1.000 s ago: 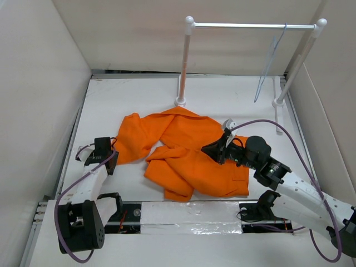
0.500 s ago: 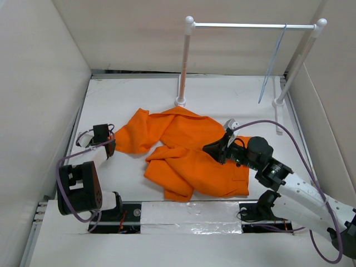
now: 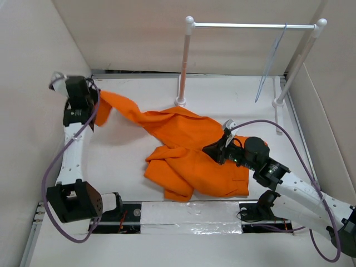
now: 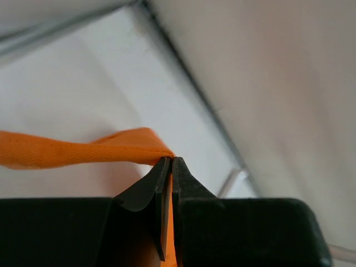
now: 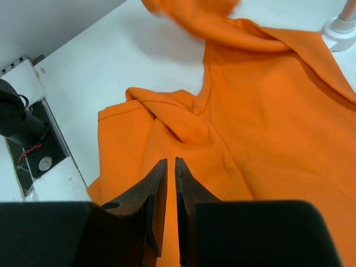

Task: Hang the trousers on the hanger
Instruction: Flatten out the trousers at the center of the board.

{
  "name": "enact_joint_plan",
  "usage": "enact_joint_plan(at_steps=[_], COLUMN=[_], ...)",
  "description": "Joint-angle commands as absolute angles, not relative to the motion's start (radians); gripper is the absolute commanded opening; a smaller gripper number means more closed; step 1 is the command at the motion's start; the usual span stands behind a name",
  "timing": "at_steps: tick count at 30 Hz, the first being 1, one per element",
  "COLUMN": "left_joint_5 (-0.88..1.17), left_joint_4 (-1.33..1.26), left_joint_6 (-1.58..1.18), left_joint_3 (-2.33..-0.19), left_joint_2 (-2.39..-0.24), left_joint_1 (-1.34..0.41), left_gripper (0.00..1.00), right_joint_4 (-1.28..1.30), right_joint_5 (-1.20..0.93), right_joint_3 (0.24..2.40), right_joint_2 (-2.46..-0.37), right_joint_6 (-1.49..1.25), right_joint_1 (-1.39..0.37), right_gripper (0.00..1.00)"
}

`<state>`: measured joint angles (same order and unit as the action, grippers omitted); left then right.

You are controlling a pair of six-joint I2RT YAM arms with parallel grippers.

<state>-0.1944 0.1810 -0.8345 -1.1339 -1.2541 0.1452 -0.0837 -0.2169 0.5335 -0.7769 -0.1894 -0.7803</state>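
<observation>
The orange trousers [image 3: 194, 147] lie crumpled in the middle of the table, with one leg stretched up toward the far left. My left gripper [image 3: 94, 105] is raised near the left wall and is shut on the end of that leg [image 4: 83, 150], whose hem sits in the tips [image 4: 171, 159]. My right gripper [image 3: 208, 149] is held well above the trousers' middle [image 5: 267, 111]. Its jaws [image 5: 171, 161] stand a narrow slit apart with orange showing through, and I cannot tell whether cloth is pinched. The pale wire hanger [image 3: 270, 61] hangs from the rod at the far right.
A white rack, a rod [image 3: 253, 25] on two posts [image 3: 182, 67], stands at the back. White walls enclose the table on the left, back and right. A taped strip [image 3: 189, 212] runs along the near edge between the arm bases.
My left gripper shut on the trouser leg's end near the front left, then carried it up and back to the far left, stretching the leg out. The right arm stayed put.
</observation>
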Motion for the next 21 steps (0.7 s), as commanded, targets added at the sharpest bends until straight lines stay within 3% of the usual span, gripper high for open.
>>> enact_joint_plan(at_steps=[1, 5, 12, 16, 21], left_joint_5=[-0.195, -0.334, -0.187, -0.146, -0.305], left_joint_4=[0.27, 0.27, 0.046, 0.049, 0.083], left_joint_6=[-0.72, -0.644, -0.669, -0.637, -0.641], left_joint_3=[-1.44, -1.48, -1.106, -1.135, -1.111], left_joint_2=[-1.265, -1.256, -1.256, -1.368, -1.394], left_joint_1=[0.15, 0.164, 0.337, 0.374, 0.374], left_gripper=[0.0, 0.0, 0.0, 0.0, 0.0], right_joint_4=[-0.15, -0.147, -0.123, -0.083, -0.055], right_joint_5=[-0.206, -0.17, -0.146, -0.129, -0.025], right_joint_3=[0.557, 0.543, 0.531, 0.525, 0.505], right_joint_2=[-0.787, -0.785, -0.764, -0.75, -0.753], right_joint_6=[-0.201, -0.206, -0.198, -0.193, -0.212], right_joint_1=[-0.779, -0.779, -0.77, -0.75, -0.7], right_gripper=[0.17, 0.18, 0.21, 0.23, 0.31])
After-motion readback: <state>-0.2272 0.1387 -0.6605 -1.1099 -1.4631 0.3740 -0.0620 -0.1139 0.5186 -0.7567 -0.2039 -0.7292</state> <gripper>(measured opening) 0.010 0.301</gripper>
